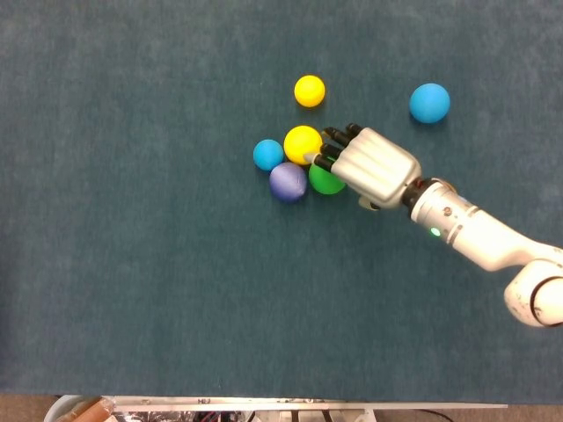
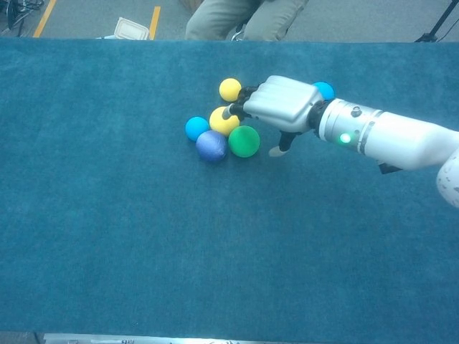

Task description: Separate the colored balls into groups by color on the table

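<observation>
A cluster sits mid-table: a yellow ball [image 1: 302, 144] [image 2: 222, 122], a light blue ball [image 1: 267, 155] [image 2: 196, 128], a purple ball [image 1: 288, 182] [image 2: 211, 145] and a green ball [image 1: 322, 181] [image 2: 244, 141]. A second yellow ball [image 1: 309, 90] [image 2: 230, 89] lies just behind them. A bigger blue ball [image 1: 429, 103] [image 2: 325, 89] rests alone at the far right, partly hidden by the wrist in the chest view. My right hand [image 1: 369, 167] [image 2: 280, 106] hovers over the green ball with fingers stretched toward the near yellow ball, holding nothing. My left hand is out of sight.
The teal cloth table [image 1: 132, 281] [image 2: 143, 251] stretches wide to the left and front of the cluster. A seated person's legs [image 2: 244, 18] and a white box [image 2: 130, 29] lie beyond the far edge.
</observation>
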Action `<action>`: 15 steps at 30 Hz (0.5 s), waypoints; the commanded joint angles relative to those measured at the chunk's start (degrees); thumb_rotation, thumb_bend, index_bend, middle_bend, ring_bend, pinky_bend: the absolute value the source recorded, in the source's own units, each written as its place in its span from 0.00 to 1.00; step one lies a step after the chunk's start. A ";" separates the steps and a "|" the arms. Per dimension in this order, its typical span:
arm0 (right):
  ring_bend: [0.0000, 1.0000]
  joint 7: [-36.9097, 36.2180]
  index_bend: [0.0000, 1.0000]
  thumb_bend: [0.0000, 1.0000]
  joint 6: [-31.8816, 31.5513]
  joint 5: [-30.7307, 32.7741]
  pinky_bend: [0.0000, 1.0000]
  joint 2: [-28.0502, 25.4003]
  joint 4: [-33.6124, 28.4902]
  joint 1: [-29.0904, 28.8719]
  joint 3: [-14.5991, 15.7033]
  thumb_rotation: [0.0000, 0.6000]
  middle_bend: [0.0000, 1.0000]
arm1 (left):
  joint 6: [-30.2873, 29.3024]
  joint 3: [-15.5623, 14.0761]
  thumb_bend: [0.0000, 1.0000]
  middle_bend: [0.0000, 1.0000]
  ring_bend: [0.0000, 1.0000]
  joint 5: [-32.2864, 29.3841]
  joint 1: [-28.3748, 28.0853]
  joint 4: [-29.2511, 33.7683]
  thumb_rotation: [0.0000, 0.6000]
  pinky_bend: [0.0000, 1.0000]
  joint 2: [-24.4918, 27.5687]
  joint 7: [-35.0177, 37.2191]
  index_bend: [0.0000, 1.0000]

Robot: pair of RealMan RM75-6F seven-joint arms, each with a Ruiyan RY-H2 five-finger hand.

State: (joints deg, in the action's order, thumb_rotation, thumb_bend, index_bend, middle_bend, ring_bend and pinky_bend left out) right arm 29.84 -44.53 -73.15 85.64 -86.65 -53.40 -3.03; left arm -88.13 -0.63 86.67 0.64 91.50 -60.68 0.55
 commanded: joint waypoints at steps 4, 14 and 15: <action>0.14 1.41 0.18 0.11 0.12 0.93 0.29 1.20 0.55 -0.29 0.01 1.00 0.32 | -0.25 0.02 0.32 0.25 0.25 0.06 0.24 -0.80 1.00 0.21 -0.14 0.92 0.21; 0.14 2.21 0.18 0.11 0.46 1.97 0.29 1.75 1.47 -0.16 0.57 1.00 0.32 | -0.37 -0.02 0.32 0.25 0.25 0.38 0.39 -1.12 1.00 0.21 -0.33 1.22 0.21; 0.14 2.27 0.19 0.11 0.53 2.08 0.29 1.80 1.55 -0.15 0.65 1.00 0.32 | -0.38 -0.01 0.32 0.25 0.25 0.40 0.39 -1.10 1.00 0.21 -0.34 1.20 0.21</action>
State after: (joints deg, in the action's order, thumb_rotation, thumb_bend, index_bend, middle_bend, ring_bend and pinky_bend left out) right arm 32.09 -44.03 -71.09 87.42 -85.12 -53.55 -2.40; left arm -88.51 -0.65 87.09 1.03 90.40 -61.03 1.75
